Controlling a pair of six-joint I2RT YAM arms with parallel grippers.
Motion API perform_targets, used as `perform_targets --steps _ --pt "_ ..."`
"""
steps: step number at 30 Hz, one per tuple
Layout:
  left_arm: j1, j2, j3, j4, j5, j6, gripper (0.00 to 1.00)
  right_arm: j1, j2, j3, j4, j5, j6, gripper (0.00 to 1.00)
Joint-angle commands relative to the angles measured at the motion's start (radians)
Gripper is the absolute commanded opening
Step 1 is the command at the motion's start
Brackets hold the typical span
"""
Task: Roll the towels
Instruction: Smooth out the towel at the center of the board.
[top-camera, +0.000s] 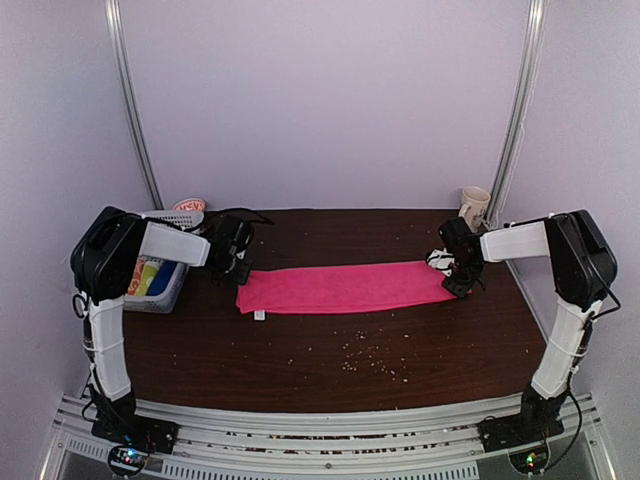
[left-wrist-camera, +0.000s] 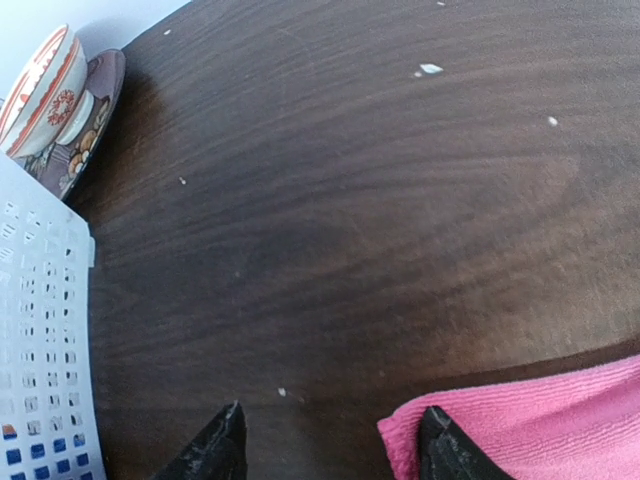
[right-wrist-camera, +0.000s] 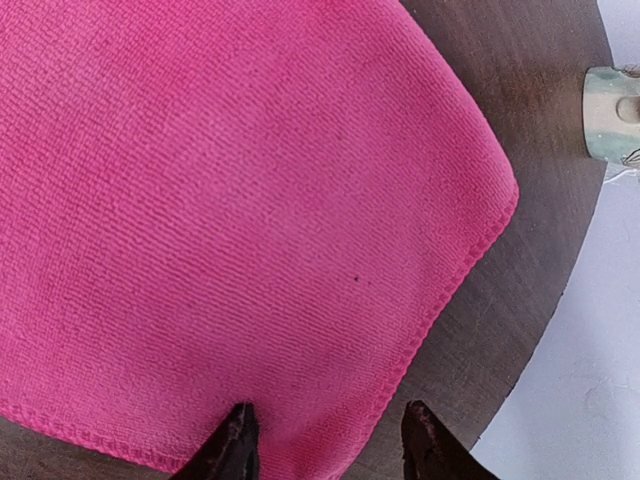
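Empty spread jaws of the left gripper (left-wrist-camera: 332, 445) and right gripper (right-wrist-camera: 330, 440) hang one at each short end of the pink towel (top-camera: 345, 287), stretched long between them.

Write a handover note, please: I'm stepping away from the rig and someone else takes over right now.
Left gripper: jaws open, holding nothing, at the left corner of the pink towel.
Right gripper: jaws open, over the towel's right end.
The towel lies flat in a long strip across the table.
Done: nothing rolled yet.
Left: roll it. More towels are in view in the basket.
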Motion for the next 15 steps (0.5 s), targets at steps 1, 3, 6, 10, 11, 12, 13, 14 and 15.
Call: perform_targets --steps 1,3,6,10,11,12,13,14,15 --pt "0.028 0.042 0.053 -0.031 -0.026 -0.019 0.60 -0.012 0.025 -0.058 -0.109 0.017 -0.025 0.50" --pt "0.032 0.032 0.056 -0.028 -0.011 -0.026 0.71 -0.012 0.014 -0.057 -0.111 0.004 -0.028 0.50" --pt "0.032 -0.010 0.048 -0.013 -0.008 -0.033 0.80 -0.011 -0.005 -0.036 -0.128 -0.018 -0.026 0.50" --pt "0.031 -0.099 0.032 0.000 0.018 -0.043 0.98 0.000 -0.036 -0.003 -0.148 -0.036 -0.014 0.50" --pt "0.031 -0.123 0.021 0.004 0.036 -0.051 0.98 0.003 -0.042 0.004 -0.151 -0.038 -0.009 0.50" --pt "0.032 -0.147 -0.003 0.011 0.060 -0.063 0.98 0.006 -0.048 0.013 -0.156 -0.041 -0.004 0.50" --pt "0.032 -0.171 -0.026 0.021 0.092 -0.078 0.97 0.009 -0.053 0.023 -0.161 -0.048 0.002 0.50" --pt "0.032 -0.192 -0.049 0.033 0.133 -0.093 0.96 0.013 -0.058 0.032 -0.168 -0.053 0.008 0.50" --pt "0.032 -0.210 -0.077 0.049 0.174 -0.108 0.93 0.016 -0.062 0.042 -0.174 -0.058 0.016 0.50"
